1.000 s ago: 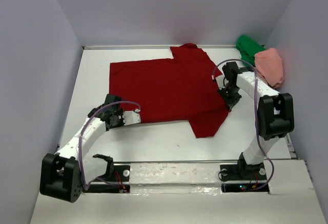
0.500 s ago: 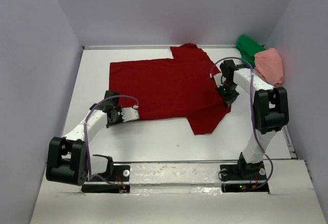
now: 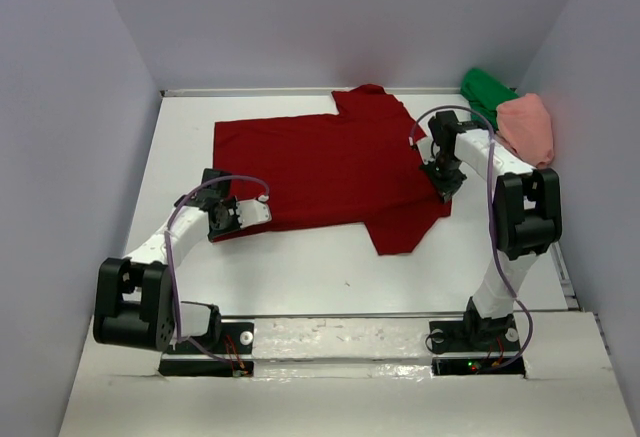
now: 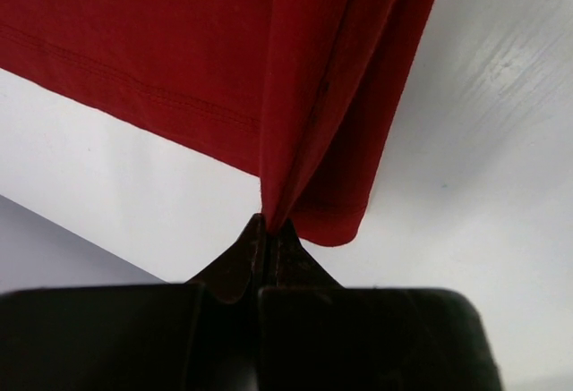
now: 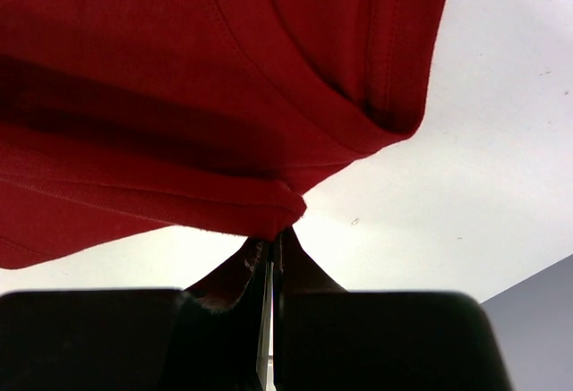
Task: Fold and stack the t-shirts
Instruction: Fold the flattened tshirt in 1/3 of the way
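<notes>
**Both grippers pinching the dark red t-shirt's edges**

The left gripper [image 4: 267, 230] is holding its jaws pressed together on a gathered fold of the dark red t-shirt [image 3: 320, 167]. The cloth is rising in a pleat from the black fingertips. The left wrist view is showing this pinch, along with a stitched hem running off to the left, and the overhead camera is giving neither detail. The right gripper [image 5: 273, 237] is likewise clamping tight on a bunched edge of the same shirt, and in the right wrist view a seamed band is curving above it.

From above, each pinch is lying hidden under its wrist, but that view is showing what the wrist cameras are missing. The shirt is lying spread across the middle of the white table [image 3: 330, 272]. The left gripper is sitting at its near left corner and the right gripper at its right edge. The bright green t-shirt [image 3: 485, 92] and the salmon pink t-shirt [image 3: 528, 127] are sitting crumpled and touching each other in the far right corner, apart from the red one.
</notes>
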